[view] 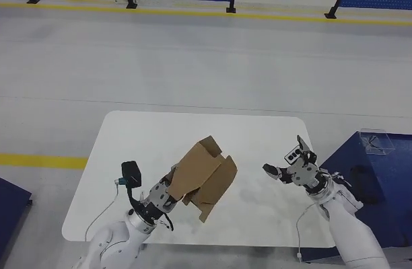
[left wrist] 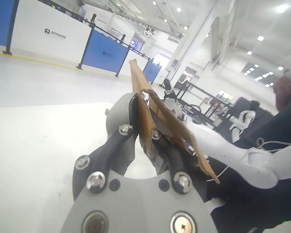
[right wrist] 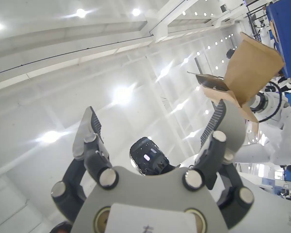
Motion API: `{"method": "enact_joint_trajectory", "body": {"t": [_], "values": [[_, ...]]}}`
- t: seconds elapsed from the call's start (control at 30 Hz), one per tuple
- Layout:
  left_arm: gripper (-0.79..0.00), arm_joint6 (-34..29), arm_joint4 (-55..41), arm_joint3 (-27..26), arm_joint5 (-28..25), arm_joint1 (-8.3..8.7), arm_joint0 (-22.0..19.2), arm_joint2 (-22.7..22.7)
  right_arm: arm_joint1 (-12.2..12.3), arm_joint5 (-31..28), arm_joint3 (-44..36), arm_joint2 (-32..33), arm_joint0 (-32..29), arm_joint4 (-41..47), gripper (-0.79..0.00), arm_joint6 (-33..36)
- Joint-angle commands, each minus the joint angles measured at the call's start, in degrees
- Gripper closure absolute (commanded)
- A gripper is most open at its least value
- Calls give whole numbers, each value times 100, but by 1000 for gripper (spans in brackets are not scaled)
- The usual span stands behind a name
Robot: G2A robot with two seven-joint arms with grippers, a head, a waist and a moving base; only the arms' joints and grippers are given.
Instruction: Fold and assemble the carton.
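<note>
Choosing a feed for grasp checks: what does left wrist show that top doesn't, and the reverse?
Left wrist adds: a close look at the pinch, with the left claw shut on a ragged edge of the carton. Top adds: the white table, the carton's whole partly folded shape over it, and the right claw, open and apart from the carton. Both: the carton held in the left claw.
</note>
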Motion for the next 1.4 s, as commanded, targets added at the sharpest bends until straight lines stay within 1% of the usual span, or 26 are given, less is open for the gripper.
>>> {"method": "enact_joint_trajectory", "body": {"t": [0.0,0.13,0.17,0.2,0.23,0.3,0.33,0.43,0.47,0.53,0.57,0.6,0.63,0.67,0.7,0.73,0.77,0.93,0.97,1.0,1.03,1.13,1.23,1.27,1.37], "values": [[0,23,383,-4,6,0,4,1,0,-2,0,1,0,1,-785,0],[0,23,383,-4,6,0,4,1,-1,10,-14,-2,-7,9,-785,-14],[0,-7,155,4,25,-9,45,44,-1,51,-96,3,-23,19,-785,-15],[0,-217,-379,-23,-48,-19,110,172,10,-30,-200,66,-26,-58,-785,78],[0,-421,-760,-51,2,-18,94,155,26,-135,-246,133,-56,-198,-785,157],[0,-855,-1727,-85,372,-24,108,154,58,-435,-342,311,-109,-461,-785,329],[0,-1099,-2361,-97,700,-32,114,156,70,-506,-376,397,-137,-504,-785,385],[0,-1585,-4440,-218,1760,-79,18,122,106,-384,-469,653,-201,-413,-785,543],[0,-1847,-4964,-178,2288,-83,-46,110,115,-396,-517,724,-222,-404,-785,592],[0,-2074,-5507,-129,3030,-87,-182,46,132,-432,-634,812,-277,-478,-785,759],[0,-2203,-5894,-68,3472,-99,-193,95,138,-493,-689,843,-305,-536,-785,837],[0,-2327,-6151,-67,3837,-105,-272,109,142,-603,-743,868,-331,-613,-785,913],[0,-2414,-6451,-35,4075,-117,-318,121,138,-926,-798,914,-353,-707,-785,977],[0,-2537,-6752,39,4377,-128,-346,174,116,-1493,-830,956,-395,-814,-785,866],[0,-2632,-6837,59,4551,-130,-418,201,90,-1839,-880,887,-465,-897,-785,756],[0,-2726,-6853,106,4700,-129,-449,257,72,-2035,-923,838,-494,-938,-785,682],[0,-2823,-6866,134,4828,-128,-476,311,72,-2035,-923,838,-494,-938,-785,682],[0,-2867,-6865,111,4787,-130,-512,322,69,-2069,-970,833,-499,-981,-785,608],[0,-2998,-7019,177,5035,-130,-445,404,66,-2085,-1002,825,-491,-1018,-785,596],[0,-3045,-7115,149,5199,-127,-471,389,67,-2069,-1000,815,-479,-1055,-785,651],[0,-3050,-7153,118,5211,-125,-479,363,74,-2000,-965,809,-465,-1124,-785,731],[0,-3128,-7535,137,5472,-127,-436,333,108,-1670,-800,819,-385,-1313,-785,1004],[0,-3274,-7715,101,5616,-120,-436,335,147,-1386,-635,756,-301,-1674,-785,1310],[0,-3338,-7750,93,5652,-115,-422,345,154,-1173,-553,694,-285,-1680,-785,1427],[0,-3459,-7982,89,5846,-109,-406,348,167,-780,-416,541,-217,-1722,-785,1693]]}}
